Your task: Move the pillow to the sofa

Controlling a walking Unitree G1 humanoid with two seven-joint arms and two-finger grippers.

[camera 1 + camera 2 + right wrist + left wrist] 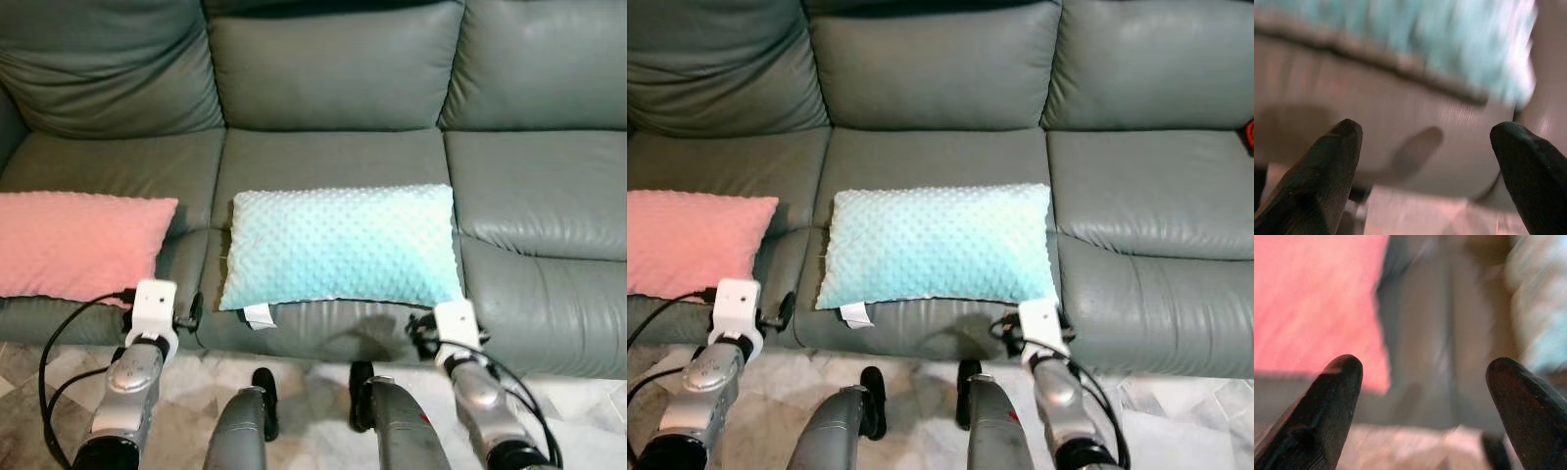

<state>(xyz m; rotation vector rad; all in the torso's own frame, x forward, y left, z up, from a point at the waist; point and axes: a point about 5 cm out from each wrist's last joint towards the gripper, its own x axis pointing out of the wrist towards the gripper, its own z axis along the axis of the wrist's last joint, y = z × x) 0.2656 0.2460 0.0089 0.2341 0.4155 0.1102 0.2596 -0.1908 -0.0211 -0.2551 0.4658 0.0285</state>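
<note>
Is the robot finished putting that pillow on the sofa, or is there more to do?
It looks done: the blue pillow lies flat on the sofa seat, beside a pink pillow. The left gripper and right gripper are open and hold nothing. Nothing seems left.

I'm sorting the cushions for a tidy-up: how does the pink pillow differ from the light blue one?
The dotted light blue rectangular pillow lies whole on the grey leather sofa's middle seat; the smoother pink fabric pillow sits on the left seat, cut off by the frame edge. The blue one shows a white tag. Both lie flat near the seat's front edge.
</note>
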